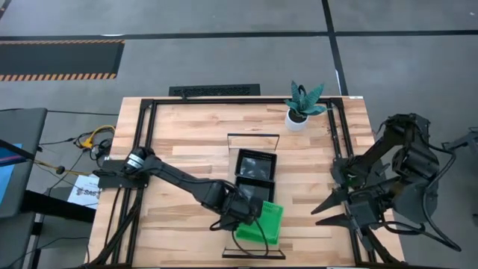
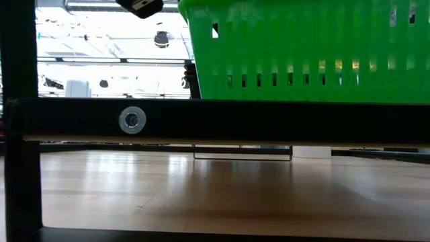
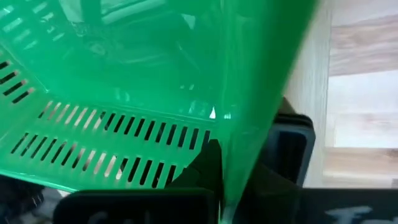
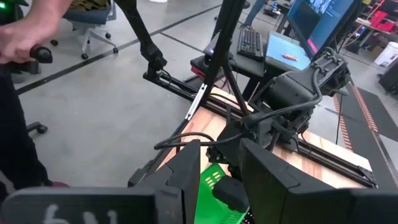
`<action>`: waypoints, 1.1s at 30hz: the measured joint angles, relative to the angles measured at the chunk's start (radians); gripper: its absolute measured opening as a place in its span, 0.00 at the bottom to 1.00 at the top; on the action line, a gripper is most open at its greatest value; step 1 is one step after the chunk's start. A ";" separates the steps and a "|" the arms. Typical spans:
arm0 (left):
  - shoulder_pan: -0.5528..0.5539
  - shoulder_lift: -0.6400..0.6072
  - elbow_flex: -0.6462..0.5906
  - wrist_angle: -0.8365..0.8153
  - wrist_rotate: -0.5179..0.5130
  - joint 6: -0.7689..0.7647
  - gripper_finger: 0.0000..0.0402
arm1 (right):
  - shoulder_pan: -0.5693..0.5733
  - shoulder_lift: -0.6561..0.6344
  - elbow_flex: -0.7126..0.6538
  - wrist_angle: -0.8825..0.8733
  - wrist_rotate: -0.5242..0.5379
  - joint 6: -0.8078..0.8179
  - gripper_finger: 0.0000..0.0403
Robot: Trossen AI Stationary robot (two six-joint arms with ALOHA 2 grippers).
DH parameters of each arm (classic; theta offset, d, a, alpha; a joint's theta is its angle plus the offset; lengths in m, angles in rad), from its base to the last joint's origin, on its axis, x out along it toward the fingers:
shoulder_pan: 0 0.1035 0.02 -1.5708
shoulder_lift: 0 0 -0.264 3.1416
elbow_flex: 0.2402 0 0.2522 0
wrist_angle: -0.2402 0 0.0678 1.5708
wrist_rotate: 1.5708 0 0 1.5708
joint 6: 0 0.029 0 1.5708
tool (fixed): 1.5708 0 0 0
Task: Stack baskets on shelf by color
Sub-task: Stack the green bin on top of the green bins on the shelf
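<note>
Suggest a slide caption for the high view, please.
Left gripper shut on green basket beside black basket; right gripper waits.

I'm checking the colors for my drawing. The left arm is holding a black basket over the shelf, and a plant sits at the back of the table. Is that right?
Not quite. The basket that the left gripper holds is green, not black; the high view shows it. The black basket already lies on the shelf. The plant does sit at the back of the table.

Overhead view straight down, low view table-level, both sharing green basket (image 1: pixel 261 223), wrist views close
</note>
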 joint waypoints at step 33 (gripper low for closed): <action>-0.032 0.003 0.015 0.090 -0.074 -0.178 0.31 | 0.012 0.000 0.000 -0.005 -0.004 0.070 0.33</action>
